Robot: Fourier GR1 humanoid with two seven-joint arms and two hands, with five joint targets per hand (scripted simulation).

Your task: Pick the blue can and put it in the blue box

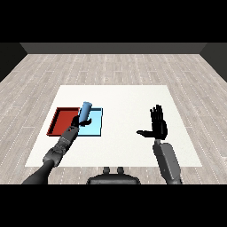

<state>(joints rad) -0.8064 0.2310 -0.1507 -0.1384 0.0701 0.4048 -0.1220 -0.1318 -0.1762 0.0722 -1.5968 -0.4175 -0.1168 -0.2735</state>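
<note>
Both grey forearms come in nearest the viewer, the left one slanting up from the lower corner toward the trays, the right one rising almost straight. At the end of the left forearm the left hand (79,124) has its fingers (87,121) curled round the blue can (84,110), which leans with its top tipped away and to the right, raised over the near-left part of the light blue tray (98,131). That tray lies touching the red tray (60,120) on the white counter (133,102).

The likely trouble: the can hangs close to the shared edge of the two trays, so a release here might land it on the dividing rim or let it roll into the red one. Its tilt adds to that, since it would probably topple rather than stand.

The right hand (158,125) is held upright and well apart, fingers straight, thumb stuck out sideways, holding nothing.
</note>
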